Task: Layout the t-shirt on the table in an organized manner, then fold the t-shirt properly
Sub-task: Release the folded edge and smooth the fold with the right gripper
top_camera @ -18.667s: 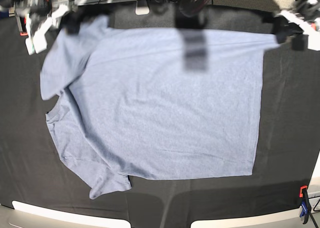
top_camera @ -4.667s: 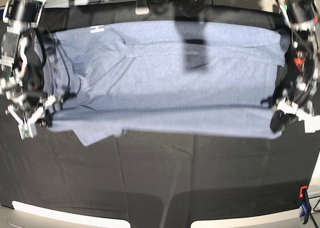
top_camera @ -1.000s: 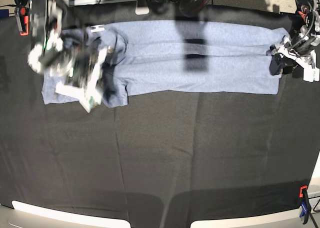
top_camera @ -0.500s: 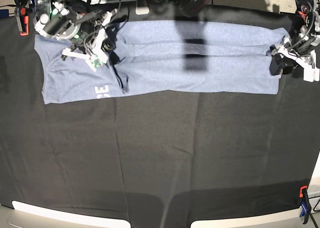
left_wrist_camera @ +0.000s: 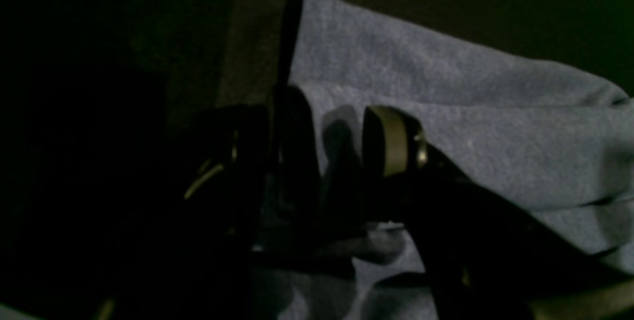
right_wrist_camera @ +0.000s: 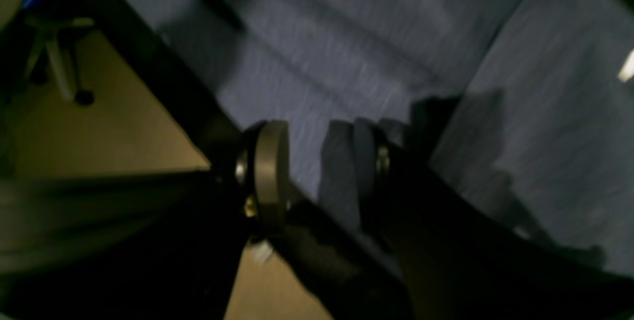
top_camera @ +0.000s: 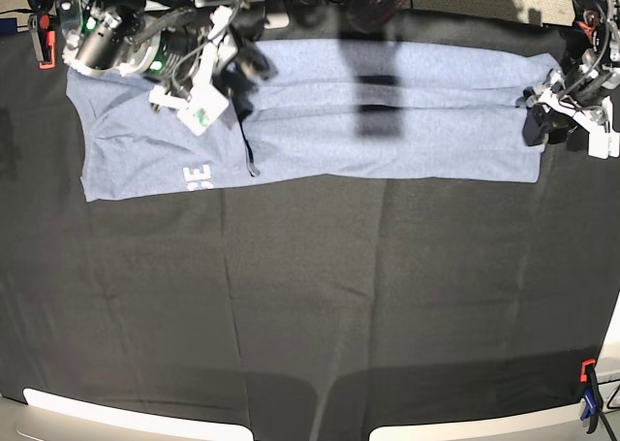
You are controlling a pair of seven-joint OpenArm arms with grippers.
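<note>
The t-shirt (top_camera: 407, 111) lies as a long narrow strip along the far side of the table (top_camera: 310, 305), with white letters (top_camera: 197, 176) showing near its left end. My right gripper (top_camera: 244, 68) hovers over the strip's left part. In the right wrist view, blurred, this gripper (right_wrist_camera: 322, 166) is open and the t-shirt (right_wrist_camera: 346, 37) lies below the gap. My left gripper (top_camera: 536, 121) rests at the strip's right end. In the left wrist view the left gripper (left_wrist_camera: 337, 151) stands partly open over the t-shirt's (left_wrist_camera: 470, 112) edge.
An orange and blue clamp (top_camera: 587, 393) sits at the front right corner and a red one (top_camera: 42, 46) at the far left. Cables and stands crowd the far edge. The floor (right_wrist_camera: 99, 127) shows past the table's edge beside the right gripper.
My right gripper has opened and let go of the shirt's left end, which now lies flat with letters up. That arm moved right along the far edge. The left arm moved down and sideways, and its gripper opened.
</note>
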